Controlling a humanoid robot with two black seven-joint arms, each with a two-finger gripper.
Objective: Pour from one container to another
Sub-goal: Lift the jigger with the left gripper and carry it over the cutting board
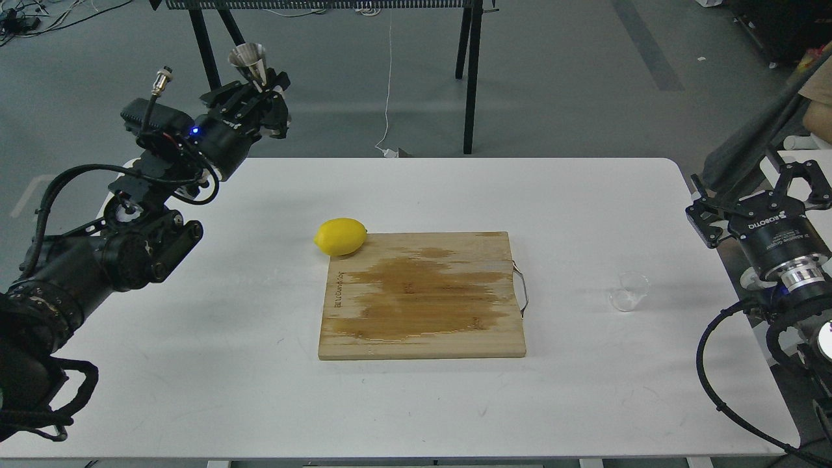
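Note:
The steel hourglass jigger (250, 62) is held upright high above the table's far left corner, with my left gripper (263, 88) shut on its waist; only its upper cone shows clearly. The small clear glass cup (629, 290) stands on the white table at the right, beyond the cutting board's metal handle. My right gripper (757, 195) hovers open at the table's right edge, behind and to the right of the cup, with nothing between its fingers.
A wooden cutting board (421, 296) with a wet stain lies at the table's centre. A yellow lemon (340, 236) sits at the board's far left corner. Black stand legs (469, 78) rise behind the white table (195, 364).

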